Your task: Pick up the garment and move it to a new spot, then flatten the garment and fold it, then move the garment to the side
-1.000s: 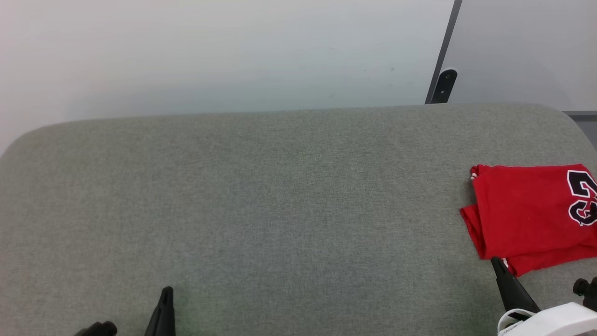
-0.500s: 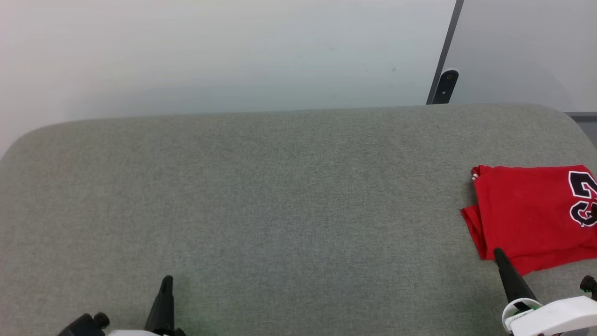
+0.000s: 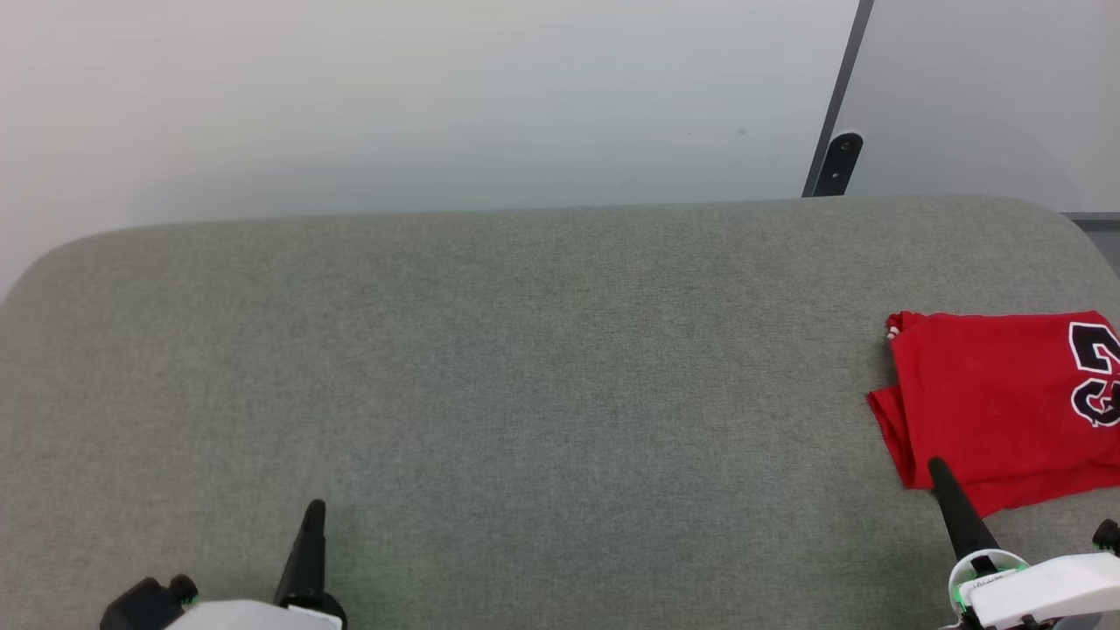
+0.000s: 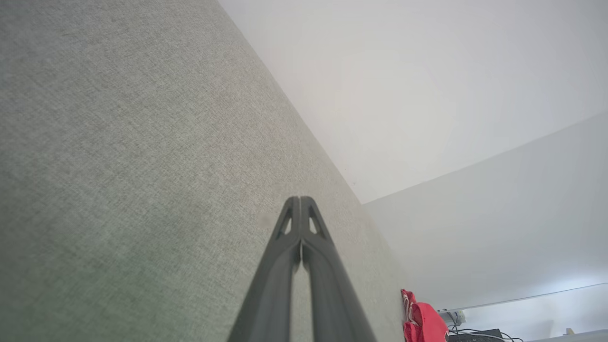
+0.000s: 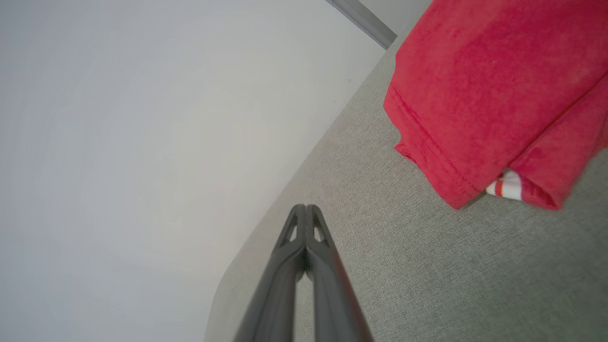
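Jersey garment [image 3: 989, 394] in red cloth, folded into a flat packet, lies at the right edge of the head view on a grey fabric-covered table [image 3: 525, 367] and is cut off by the frame. Its long axis runs roughly left to right across the picture, tilted a little, with the folded end toward the left. Black white-outlined lettering [image 3: 1098, 372] sits at the frame's right edge, turned sideways and partly cut off, so it cannot be read. Red-and-white striped trim [image 3: 891, 331] peeps out at the upper left corner.

At lower right, the right hand [image 3: 938, 468] has its dark fingers pressed together, the tip over the packet's lower left corner. In the right wrist view it [image 5: 304, 209] stands apart from the cloth. At lower left, the left hand [image 3: 315, 512] is likewise closed on nothing, well apart from the garment. Behind the table is a pale wall [image 3: 437, 105].
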Robot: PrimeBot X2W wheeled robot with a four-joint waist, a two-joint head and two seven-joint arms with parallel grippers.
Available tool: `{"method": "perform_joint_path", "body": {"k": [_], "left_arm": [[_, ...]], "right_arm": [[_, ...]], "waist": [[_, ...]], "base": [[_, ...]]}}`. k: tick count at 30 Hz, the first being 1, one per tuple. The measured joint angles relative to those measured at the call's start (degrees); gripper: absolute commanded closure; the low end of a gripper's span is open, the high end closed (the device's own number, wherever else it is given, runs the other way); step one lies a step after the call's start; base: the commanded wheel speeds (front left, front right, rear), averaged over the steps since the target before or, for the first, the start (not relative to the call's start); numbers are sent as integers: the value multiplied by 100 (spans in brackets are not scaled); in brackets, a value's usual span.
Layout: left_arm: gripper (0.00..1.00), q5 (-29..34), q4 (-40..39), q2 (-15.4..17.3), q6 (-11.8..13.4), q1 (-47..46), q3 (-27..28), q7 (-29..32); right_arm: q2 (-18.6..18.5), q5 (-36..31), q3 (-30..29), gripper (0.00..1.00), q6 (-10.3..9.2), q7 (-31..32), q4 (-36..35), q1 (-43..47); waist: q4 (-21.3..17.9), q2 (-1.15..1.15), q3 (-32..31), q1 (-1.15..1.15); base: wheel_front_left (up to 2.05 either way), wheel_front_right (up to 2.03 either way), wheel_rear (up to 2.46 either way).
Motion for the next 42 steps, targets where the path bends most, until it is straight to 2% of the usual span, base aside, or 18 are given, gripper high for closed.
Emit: {"method": "perform_joint_path", "body": {"k": [42], "left_arm": [[100,-2225,229,-56,-109,-513,181,570]], "right_arm": [[158,1885,-181,100,0,-1,415,-346]], "waist": [[61,0,-23,0]], "base": [[0,0,0]]}}
